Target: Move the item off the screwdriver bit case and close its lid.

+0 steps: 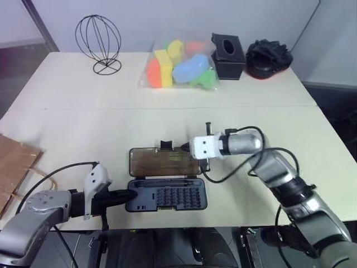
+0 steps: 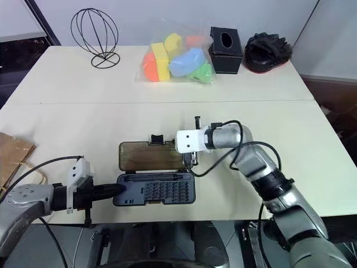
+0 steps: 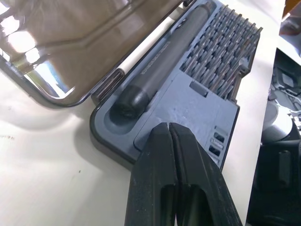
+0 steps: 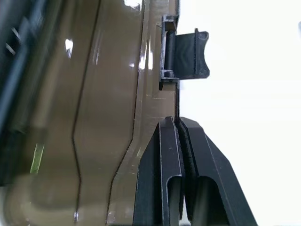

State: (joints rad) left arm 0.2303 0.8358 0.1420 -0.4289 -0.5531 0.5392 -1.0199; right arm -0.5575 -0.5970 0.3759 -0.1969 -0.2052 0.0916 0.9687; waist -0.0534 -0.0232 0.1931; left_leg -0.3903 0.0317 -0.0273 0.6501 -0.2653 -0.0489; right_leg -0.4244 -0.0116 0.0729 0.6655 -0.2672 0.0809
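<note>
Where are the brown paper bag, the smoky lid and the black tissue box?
brown paper bag (image 1: 14,162): left eye view, on its wrinkled face.
smoky lid (image 1: 164,161): left eye view, middle of the open panel.
black tissue box (image 1: 228,56): left eye view, on its front side.

left gripper (image 3: 170,129) jaws pressed together; right gripper (image 4: 178,123) likewise

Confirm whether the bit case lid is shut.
No, the lid lies flat open on the table behind the screwdriver bit case, whose bit slots are exposed.
</note>
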